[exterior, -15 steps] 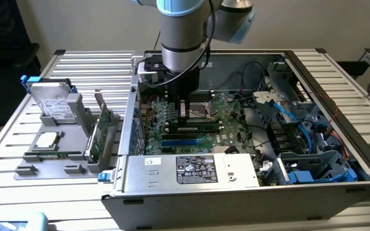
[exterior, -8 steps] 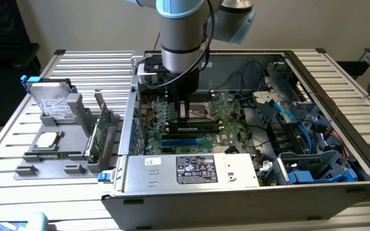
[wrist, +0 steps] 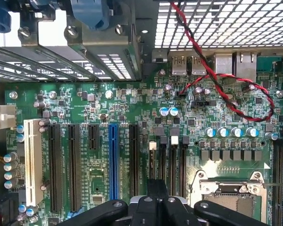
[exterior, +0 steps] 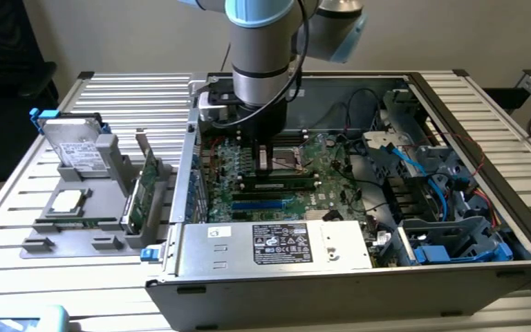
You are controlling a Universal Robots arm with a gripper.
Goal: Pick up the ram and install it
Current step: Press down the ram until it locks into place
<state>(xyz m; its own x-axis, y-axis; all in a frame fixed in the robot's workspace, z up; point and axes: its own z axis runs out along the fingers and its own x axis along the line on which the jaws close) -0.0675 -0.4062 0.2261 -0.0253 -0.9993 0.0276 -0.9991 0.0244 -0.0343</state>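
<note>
The open computer case [exterior: 358,277] sits on the slatted table, the arm reaching down inside over the motherboard [wrist: 99,155]. The gripper [exterior: 267,158] hangs just above the ram [exterior: 278,185], which lies in its slot beside the CPU socket [wrist: 228,197]. I cannot tell its pincer's state; pressing should be square and even.

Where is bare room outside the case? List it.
Bare table slats beyond the hard drive, beside the case; also along the case's exterior-view right. Crowded: the grey tray and the case interior.
</note>
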